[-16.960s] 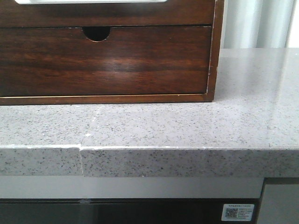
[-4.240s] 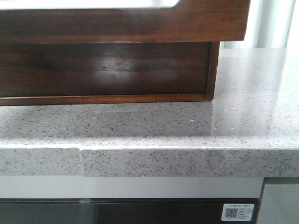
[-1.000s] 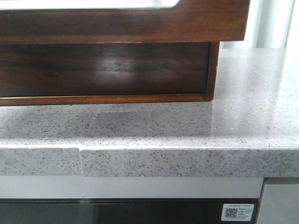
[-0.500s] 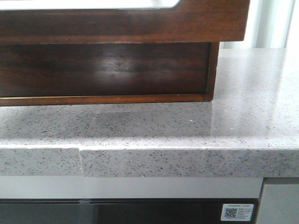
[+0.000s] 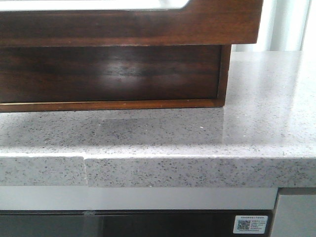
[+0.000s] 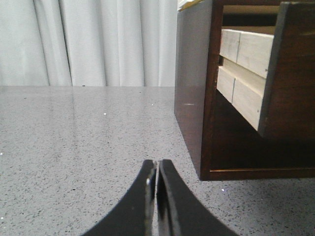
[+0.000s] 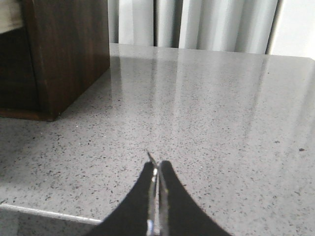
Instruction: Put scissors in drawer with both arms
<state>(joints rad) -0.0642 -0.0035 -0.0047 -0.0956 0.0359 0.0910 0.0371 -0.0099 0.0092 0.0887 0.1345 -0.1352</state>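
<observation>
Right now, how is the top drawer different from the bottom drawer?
The top drawer is pulled out; the bottom drawer is pushed in. The top drawer has a pale patch along its top edge; the bottom drawer shows plain wood, partly shadowed. Both are wide, shiny, dark reddish-brown.

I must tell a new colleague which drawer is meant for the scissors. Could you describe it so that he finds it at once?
On the grey speckled countertop stands a dark reddish-brown wooden cabinet. The drawer is its upper one, pulled out toward the camera so that it overhangs the lower drawer front. Unlike that recessed, closed front, it juts forward and shows pale wooden side boards in the left wrist view.
</observation>
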